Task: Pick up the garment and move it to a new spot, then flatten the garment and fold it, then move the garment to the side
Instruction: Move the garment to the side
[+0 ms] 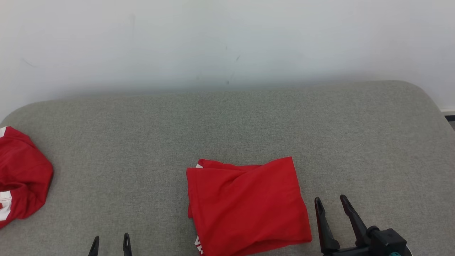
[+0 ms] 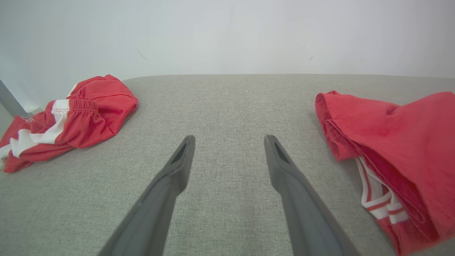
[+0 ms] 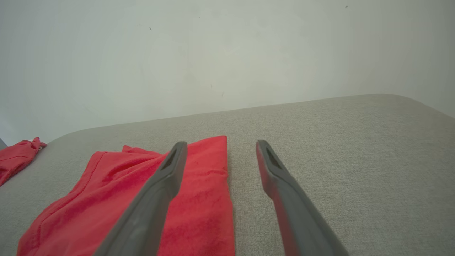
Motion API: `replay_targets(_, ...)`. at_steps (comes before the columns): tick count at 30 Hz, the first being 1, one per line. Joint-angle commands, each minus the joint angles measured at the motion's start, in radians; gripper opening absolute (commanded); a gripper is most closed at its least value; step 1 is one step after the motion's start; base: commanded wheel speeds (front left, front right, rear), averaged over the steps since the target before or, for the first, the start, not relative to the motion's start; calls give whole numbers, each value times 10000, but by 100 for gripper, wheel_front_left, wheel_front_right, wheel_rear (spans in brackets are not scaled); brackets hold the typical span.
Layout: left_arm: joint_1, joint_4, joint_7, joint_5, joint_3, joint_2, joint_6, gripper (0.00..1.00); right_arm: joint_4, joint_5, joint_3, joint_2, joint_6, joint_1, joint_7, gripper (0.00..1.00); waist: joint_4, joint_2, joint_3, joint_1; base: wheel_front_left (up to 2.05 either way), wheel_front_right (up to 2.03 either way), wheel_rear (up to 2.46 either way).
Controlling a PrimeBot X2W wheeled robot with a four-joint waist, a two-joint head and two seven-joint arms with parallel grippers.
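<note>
Judging the fold done; moving aside is left. Folded red cloth garment lies mid near edge of grey fabric bench. Left claw and right claw both wide, empty. Pinch all layers at both sides; lift level.

**Cut-offs, unreadables**

Folded garment runs off head view's bottom edge; white print on it clipped, unreadable. Second red garment cut by left edge. Left pincer: fingertips only (rest below frame). Right pincer body clipped at bottom.

Txt on garment — unreadable.
</note>
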Motion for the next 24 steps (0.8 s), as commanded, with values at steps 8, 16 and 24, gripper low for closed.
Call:
replay_targets(8,46,15,-32,71,42,-4,27,100,33,76,5,30,-25,48,-45,100,-5,0,2,0,0,0,0)
replay_targets(16,63,9,-32,41,48,-4,36,100,37,55,-11,31,-25,96,-45,100,5,0,2,0,0,0,0)
replay_targets(24,83,7,-32,-28,53,-4,44,100,94,35,57,31,-25,13,-46,100,19,0,-4,0,0,0,0)
